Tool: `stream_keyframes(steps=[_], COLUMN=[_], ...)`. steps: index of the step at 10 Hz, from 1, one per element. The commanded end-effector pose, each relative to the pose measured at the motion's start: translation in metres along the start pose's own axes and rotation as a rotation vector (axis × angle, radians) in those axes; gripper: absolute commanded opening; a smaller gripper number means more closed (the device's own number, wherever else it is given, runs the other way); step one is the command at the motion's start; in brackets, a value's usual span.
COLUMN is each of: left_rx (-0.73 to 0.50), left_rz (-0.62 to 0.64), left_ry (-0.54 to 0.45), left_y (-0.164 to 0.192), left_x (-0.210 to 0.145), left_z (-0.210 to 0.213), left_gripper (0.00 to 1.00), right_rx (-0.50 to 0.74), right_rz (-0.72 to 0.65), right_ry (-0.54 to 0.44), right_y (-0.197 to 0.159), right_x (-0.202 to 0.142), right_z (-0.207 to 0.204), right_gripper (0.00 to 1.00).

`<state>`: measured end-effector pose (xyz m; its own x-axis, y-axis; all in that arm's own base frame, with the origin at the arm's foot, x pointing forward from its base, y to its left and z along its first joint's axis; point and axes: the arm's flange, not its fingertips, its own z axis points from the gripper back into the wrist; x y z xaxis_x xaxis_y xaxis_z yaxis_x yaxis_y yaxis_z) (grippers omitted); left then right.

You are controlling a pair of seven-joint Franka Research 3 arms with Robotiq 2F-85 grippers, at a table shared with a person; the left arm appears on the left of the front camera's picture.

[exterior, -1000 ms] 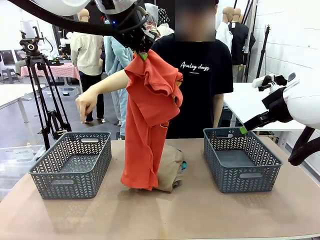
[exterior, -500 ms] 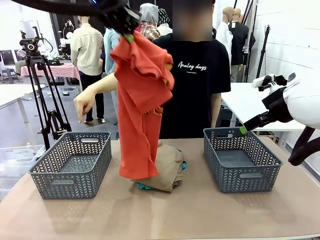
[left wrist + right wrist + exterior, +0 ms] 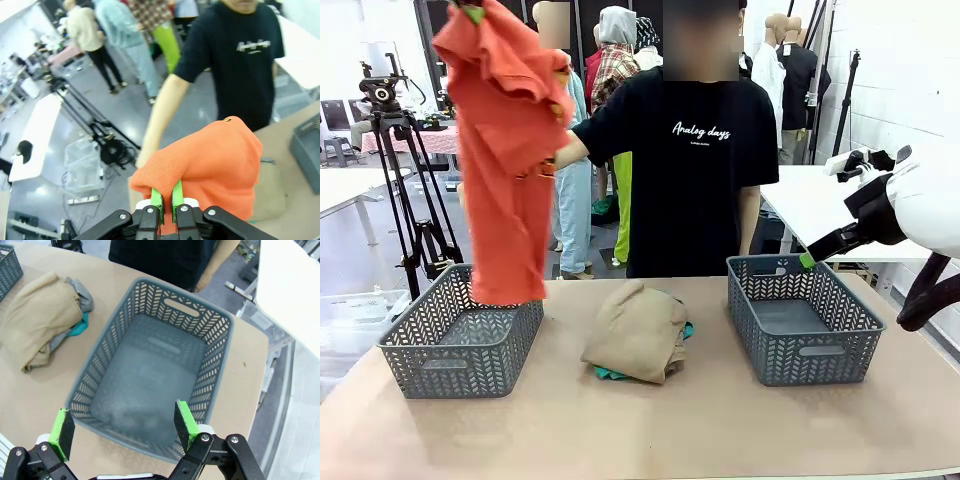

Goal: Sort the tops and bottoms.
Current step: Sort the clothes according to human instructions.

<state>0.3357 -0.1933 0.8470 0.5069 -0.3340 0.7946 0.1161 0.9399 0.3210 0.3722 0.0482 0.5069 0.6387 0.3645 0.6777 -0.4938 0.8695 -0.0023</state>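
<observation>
Dangling orange-red T-shirt [image 3: 505, 150] over left basket [image 3: 440, 365], person [image 3: 690, 170] behind

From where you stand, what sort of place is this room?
Probably a robotics lab or test workshop, not a home: a black camera tripod stands on the floor, a white work table stands at the right, and two grey perforated plastic baskets sit on the brown table.

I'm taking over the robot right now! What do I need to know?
Left tool: shut on the orange-red T-shirt, hanging high over the left basket.
Right tool: open, empty, aimed at the right basket.
Mid-table pile: tan shirt on top, grey shirt and teal shirt peeking out underneath.
Done: nothing lies in either basket yet.
Left: drop the orange one, sort the pile.
</observation>
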Motion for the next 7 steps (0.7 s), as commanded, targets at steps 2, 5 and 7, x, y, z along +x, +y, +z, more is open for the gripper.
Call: stream_keyframes(steps=[2,5,7], left_rx=[0.144,0.053,0.073], left_rz=[0.121,0.026,0.045], left_ry=[0.034,0.005,0.023], left_y=[0.024,0.014,0.012], left_x=[-0.024,-0.003,-0.007], left_z=[-0.011,-0.003,-0.008], left_gripper=[0.0,0.0,0.0], right_rx=[0.016,0.016,0.016], right_rz=[-0.012,-0.012,-0.012], right_ry=[-0.009,-0.009,-0.009], right_y=[-0.001,-0.001,-0.001], right_x=[0.0,0.0,0.0], right_z=[-0.003,-0.003,-0.003], right_gripper=[1.0,1.0,1.0])
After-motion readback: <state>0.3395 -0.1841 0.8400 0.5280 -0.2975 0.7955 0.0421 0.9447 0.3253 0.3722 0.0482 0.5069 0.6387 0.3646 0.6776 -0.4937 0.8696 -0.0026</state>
